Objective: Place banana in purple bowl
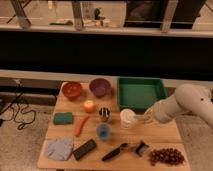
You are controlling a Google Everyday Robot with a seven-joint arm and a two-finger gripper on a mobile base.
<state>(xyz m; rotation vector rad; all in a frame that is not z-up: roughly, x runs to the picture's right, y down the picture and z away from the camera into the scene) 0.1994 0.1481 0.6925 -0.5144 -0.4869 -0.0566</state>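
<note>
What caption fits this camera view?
Gripper beside white cup; purple bowl waits behind, near green tray.

Your gripper (pixel 142 119) sits right of the white cup (pixel 128 118), in front of the green plastic tray (pixel 140 93). Toward the round purple bowl (pixel 100 87), neither that cup nor the small dark cup (pixel 104 114) blocks you; bare wood lies between.
</note>
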